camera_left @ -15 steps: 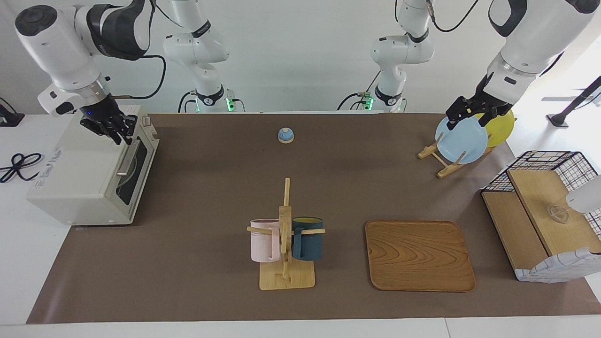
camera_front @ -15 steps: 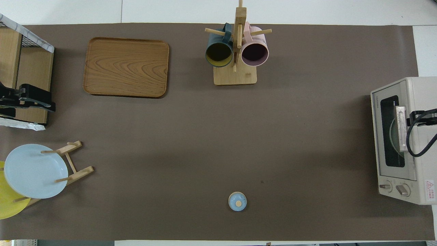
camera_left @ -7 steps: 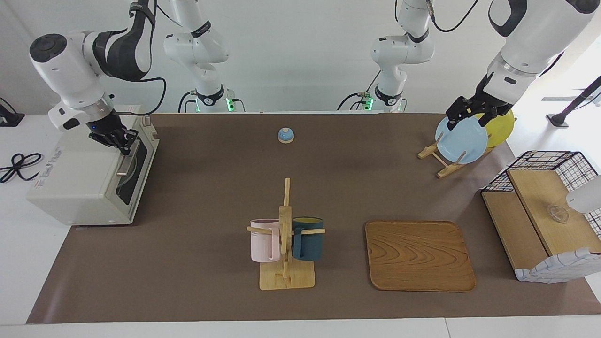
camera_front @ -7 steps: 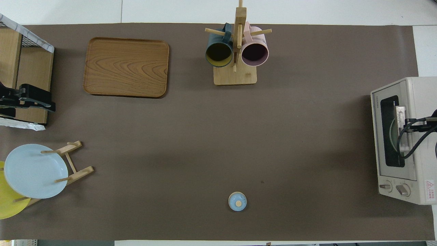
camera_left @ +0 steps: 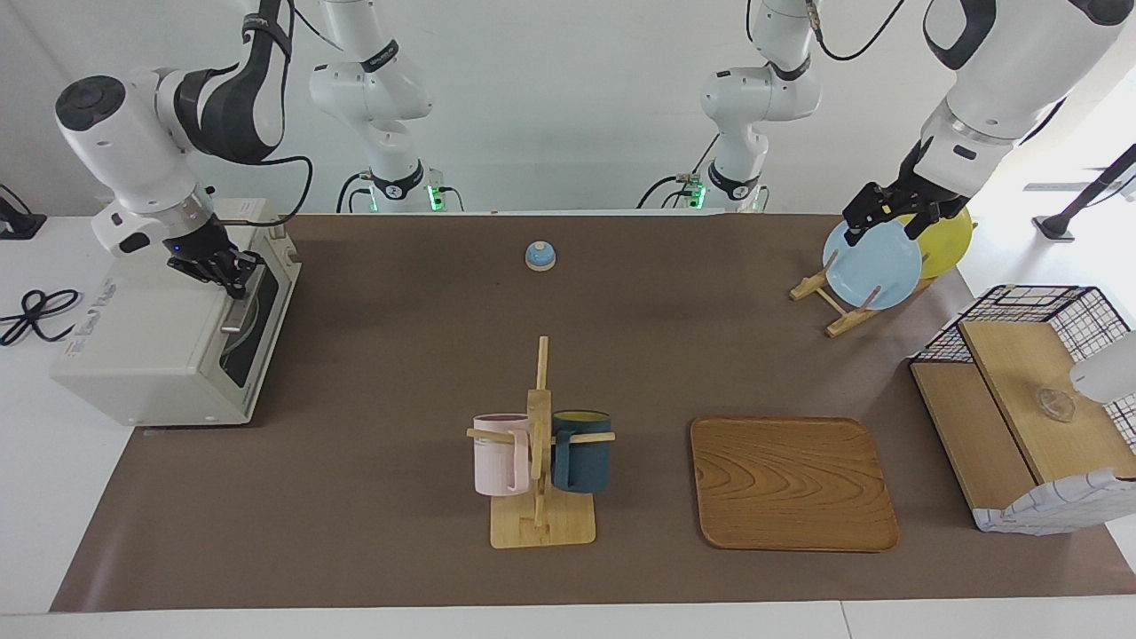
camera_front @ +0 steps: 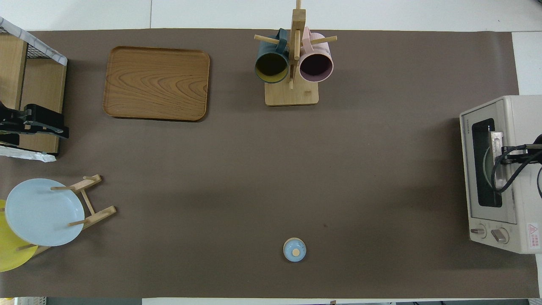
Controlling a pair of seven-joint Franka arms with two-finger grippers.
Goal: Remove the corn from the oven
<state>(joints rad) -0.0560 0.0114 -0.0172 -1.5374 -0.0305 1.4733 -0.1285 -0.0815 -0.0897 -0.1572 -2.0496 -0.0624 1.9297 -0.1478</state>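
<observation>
The off-white oven (camera_left: 151, 337) stands at the right arm's end of the table, its dark glass door closed. It also shows in the overhead view (camera_front: 521, 127). The corn is hidden; only a pale round shape shows through the window. My right gripper (camera_left: 232, 273) is at the upper end of the door's metal bar handle (camera_left: 240, 312), and it shows in the overhead view (camera_front: 506, 153) over the handle (camera_front: 496, 169). My left gripper (camera_left: 879, 217) waits open and empty over the wire-and-wood basket.
A mug tree (camera_left: 540, 444) with a pink and a dark blue mug stands mid-table. A wooden tray (camera_left: 792, 484) lies beside it. A plate rack, a yellow plate (camera_left: 945, 240) and a wire-and-wood basket (camera_left: 1029, 399) sit at the left arm's end. A small blue bell (camera_left: 540, 256) sits near the robots.
My right gripper has come down from over the oven's top edge to the door handle, and its arm has swung in. The left arm has not moved. The door stays closed.
</observation>
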